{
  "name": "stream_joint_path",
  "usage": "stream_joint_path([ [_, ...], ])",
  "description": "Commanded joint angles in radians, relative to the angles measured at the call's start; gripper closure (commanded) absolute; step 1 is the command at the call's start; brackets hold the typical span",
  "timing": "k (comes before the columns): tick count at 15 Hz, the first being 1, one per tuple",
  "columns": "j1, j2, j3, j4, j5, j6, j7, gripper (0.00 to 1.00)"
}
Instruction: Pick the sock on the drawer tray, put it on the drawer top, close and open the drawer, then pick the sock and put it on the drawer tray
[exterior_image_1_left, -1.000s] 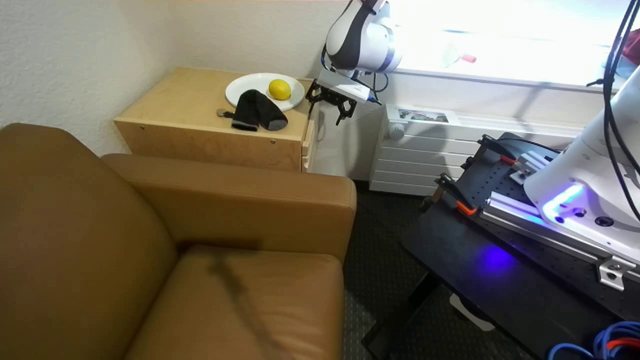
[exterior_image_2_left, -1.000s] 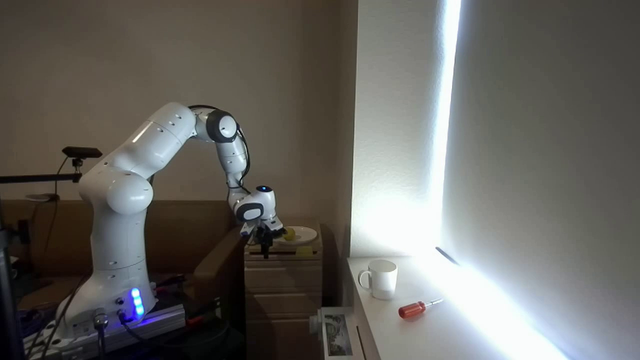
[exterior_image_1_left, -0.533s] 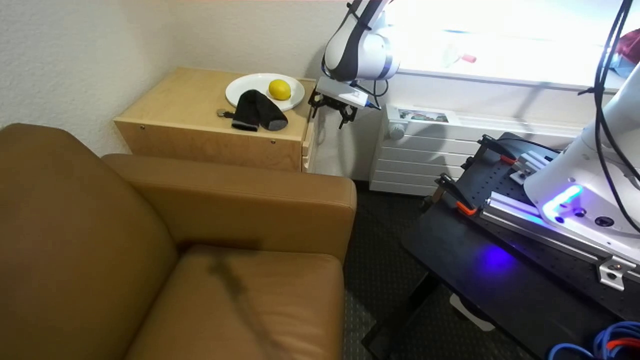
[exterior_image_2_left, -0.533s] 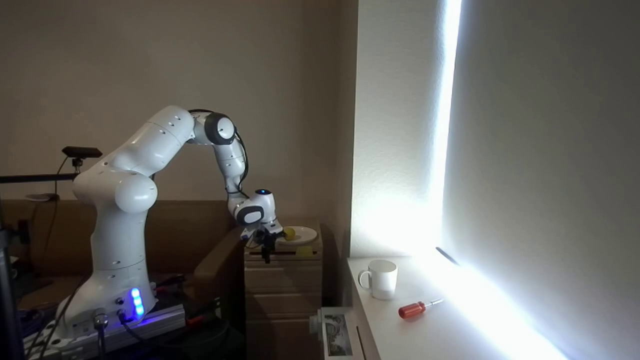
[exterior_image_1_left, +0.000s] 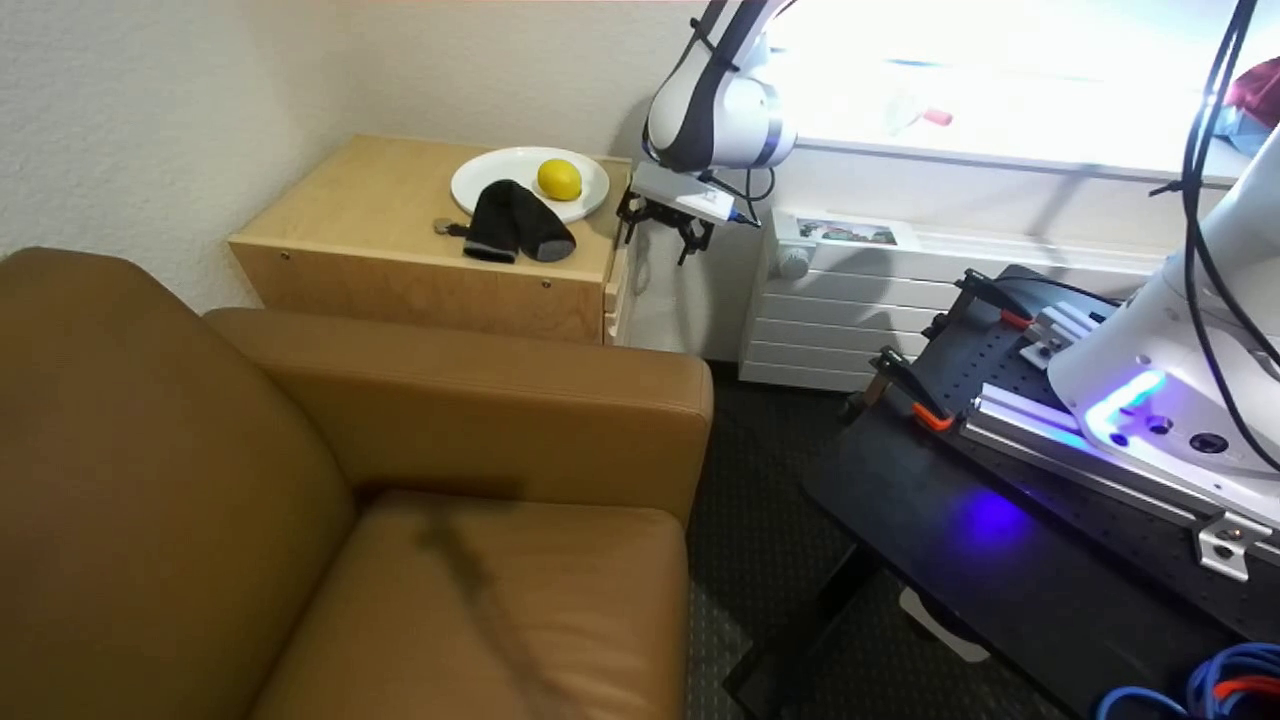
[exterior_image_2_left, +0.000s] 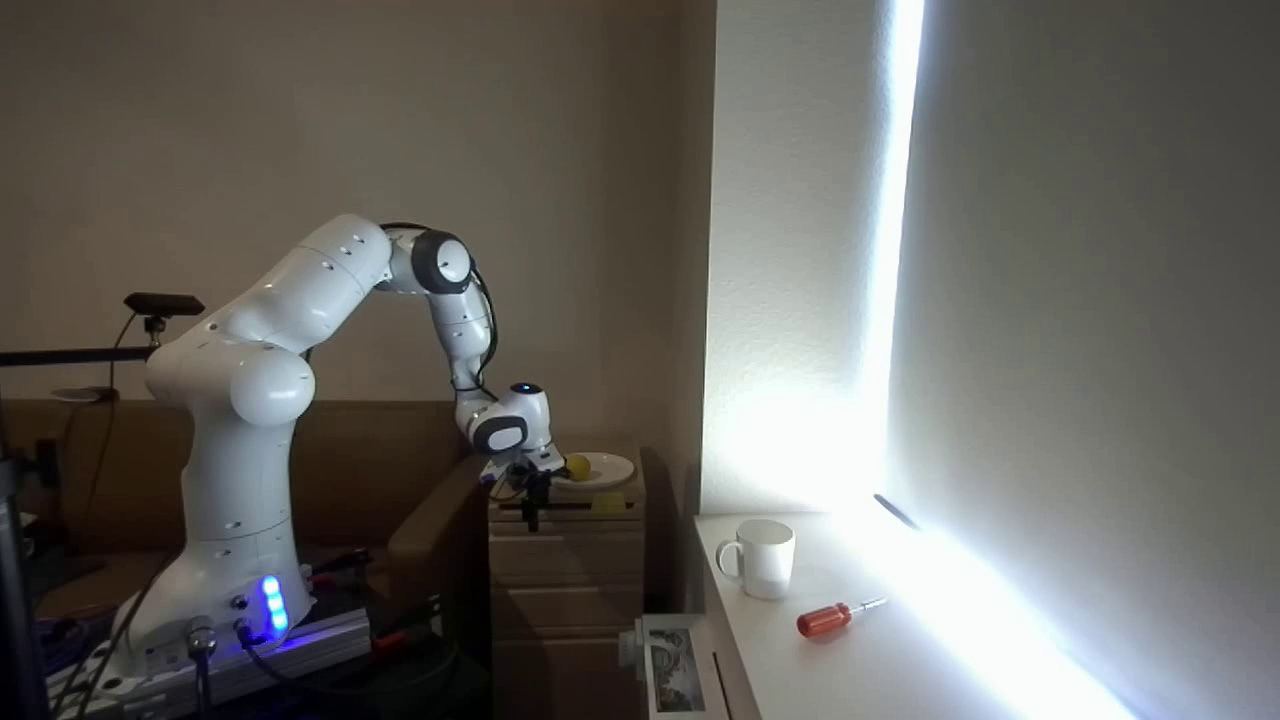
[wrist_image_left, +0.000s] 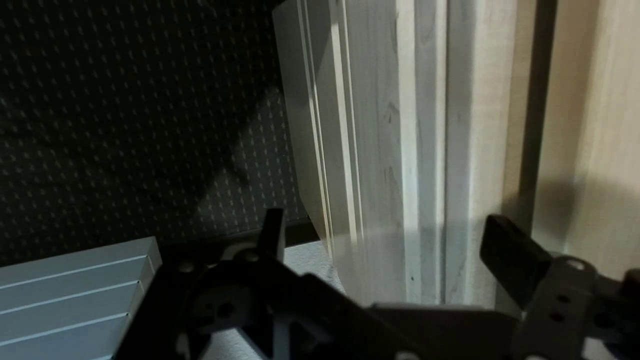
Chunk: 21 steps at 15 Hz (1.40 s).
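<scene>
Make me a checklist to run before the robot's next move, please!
1. Fingers open: ok, wide apart.
2. Fingers clear of the sock: ok, there is space between them.
3. Sock on the drawer top: ok, it lies by the plate.
4. Yellow fruit on the plate: ok.
5. Drawer fully shut: cannot tell, a dark gap shows along it.
6. Fingers not touching the drawer: cannot tell.
</scene>
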<state>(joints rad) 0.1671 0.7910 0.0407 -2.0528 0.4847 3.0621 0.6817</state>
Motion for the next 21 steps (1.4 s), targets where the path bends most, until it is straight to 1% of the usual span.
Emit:
stream_joint_path([
  [1,-0.024,0.037,0.034,0.048,0.002,-0.006,-0.005,0.0],
  [4,-0.069,0.057,0.096,0.077,0.007,0.009,-0.035,0.0],
  [9,-0.08,0.084,0.097,0.103,0.002,-0.046,-0.026,0.0],
  [13,-0.068,0.09,0.07,0.115,-0.009,-0.088,-0.022,0.0],
  [16,-0.019,0.068,-0.013,0.093,-0.04,-0.157,0.008,0.0],
  [17,-0.026,0.062,-0.016,0.09,-0.051,-0.168,-0.007,0.0],
  [18,-0.006,0.054,-0.045,0.082,-0.064,-0.17,0.004,0.0],
  [19,-0.008,0.05,-0.05,0.078,-0.071,-0.168,-0.005,0.0],
  [20,-0.021,0.046,-0.04,0.074,-0.07,-0.149,-0.022,0.0],
  [21,-0.004,0.039,-0.068,0.07,-0.077,-0.161,-0.002,0.0],
])
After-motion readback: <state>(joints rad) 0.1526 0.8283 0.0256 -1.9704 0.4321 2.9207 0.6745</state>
